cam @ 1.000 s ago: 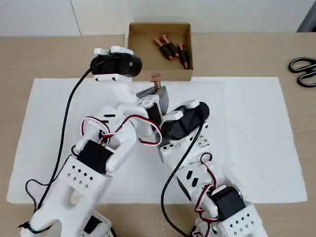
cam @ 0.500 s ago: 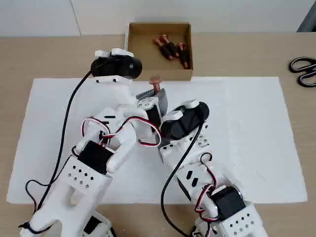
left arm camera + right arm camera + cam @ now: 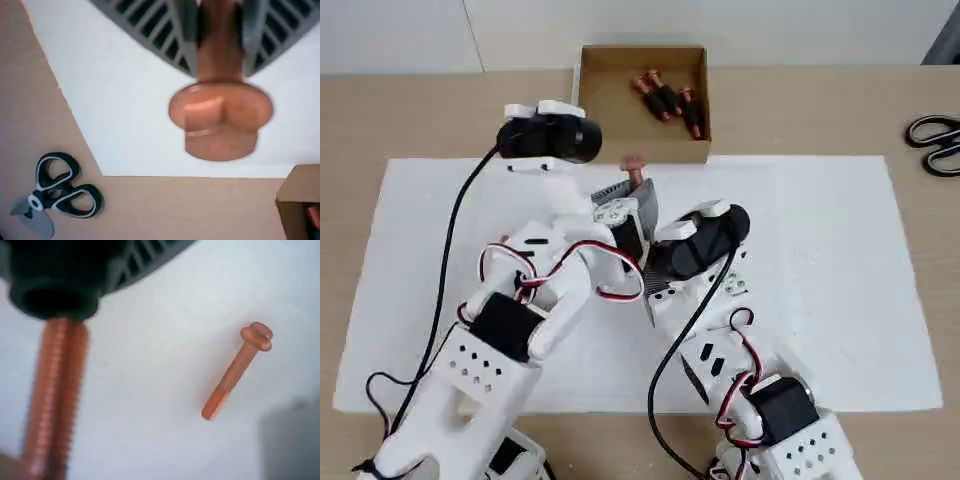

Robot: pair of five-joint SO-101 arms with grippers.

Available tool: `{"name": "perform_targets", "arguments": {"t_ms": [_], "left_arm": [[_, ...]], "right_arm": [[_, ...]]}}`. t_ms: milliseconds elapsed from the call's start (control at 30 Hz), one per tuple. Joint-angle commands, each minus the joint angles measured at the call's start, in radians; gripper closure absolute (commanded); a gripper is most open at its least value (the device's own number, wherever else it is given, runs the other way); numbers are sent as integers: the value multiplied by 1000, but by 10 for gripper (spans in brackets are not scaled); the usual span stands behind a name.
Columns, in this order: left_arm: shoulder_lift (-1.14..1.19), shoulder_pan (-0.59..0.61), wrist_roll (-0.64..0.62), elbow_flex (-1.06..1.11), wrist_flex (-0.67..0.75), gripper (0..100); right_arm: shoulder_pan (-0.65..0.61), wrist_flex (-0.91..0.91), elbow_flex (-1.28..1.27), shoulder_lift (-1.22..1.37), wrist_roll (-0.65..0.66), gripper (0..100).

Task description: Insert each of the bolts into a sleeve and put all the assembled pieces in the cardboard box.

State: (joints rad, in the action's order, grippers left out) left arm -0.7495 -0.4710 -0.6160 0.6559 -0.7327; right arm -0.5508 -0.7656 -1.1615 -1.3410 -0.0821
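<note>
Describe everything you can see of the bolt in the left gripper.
The bolt is copper-coloured, metal by its look, with a flanged head and a threaded shank. The left gripper is clamped on the shank just behind the head, which points toward the cardboard box. The threaded end meets the mouth of the black sleeve; how deep it goes is hidden.

Matt copper-tone plastic bolt (image 3: 220, 117), matt blk sleeve (image 3: 52, 297), raw cardboard box (image 3: 670, 152), smooth wood-look table (image 3: 420, 110).
</note>
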Motion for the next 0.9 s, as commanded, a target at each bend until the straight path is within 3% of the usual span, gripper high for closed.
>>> {"name": "perform_targets", "arguments": {"t_ms": [0, 867], "left_arm": [[-37, -8, -2, 12, 6, 994], [-43, -44, 35, 65, 37, 994]], "right_arm": [[10, 25, 6, -8, 5, 995], [5, 25, 6, -8, 3, 995]]}}
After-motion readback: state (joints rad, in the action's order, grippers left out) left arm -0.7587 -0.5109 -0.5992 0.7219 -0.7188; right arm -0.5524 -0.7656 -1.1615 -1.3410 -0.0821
